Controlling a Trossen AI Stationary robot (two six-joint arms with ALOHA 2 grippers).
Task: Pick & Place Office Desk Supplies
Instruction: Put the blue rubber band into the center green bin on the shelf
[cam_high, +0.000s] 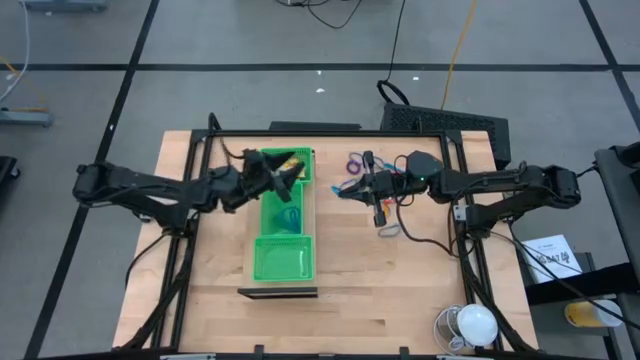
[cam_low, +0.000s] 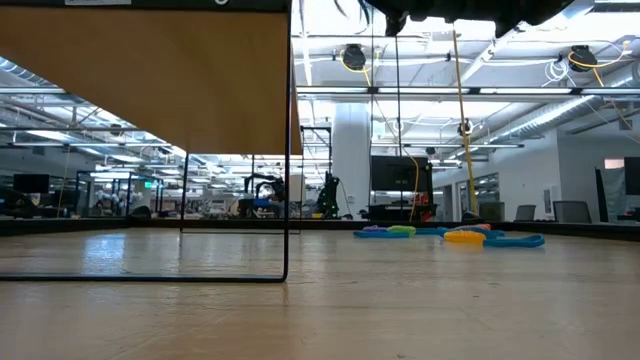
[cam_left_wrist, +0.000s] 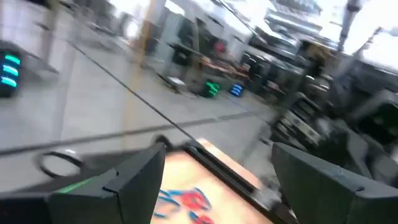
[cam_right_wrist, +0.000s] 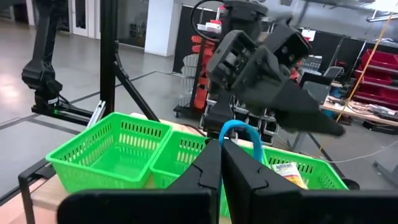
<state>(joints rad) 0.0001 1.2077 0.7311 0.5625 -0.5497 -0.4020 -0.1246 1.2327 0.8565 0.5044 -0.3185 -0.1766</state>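
Wooden tabletop from above: the left gripper (cam_high: 290, 172), fingers apart, hangs over the far end of the green tray (cam_high: 284, 257), while the right gripper (cam_high: 372, 186) sits above the loose supplies (cam_high: 356, 163). Its wrist view alone shows the fingers pinched together on a blue loop (cam_right_wrist: 241, 132). Hand it to the left gripper before releasing, I'd judge.

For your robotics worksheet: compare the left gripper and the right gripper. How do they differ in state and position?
The left gripper is open and empty above the green tray; the right gripper is shut on a blue loop, beside the tray over the loose supplies. Both are dark and two-fingered.
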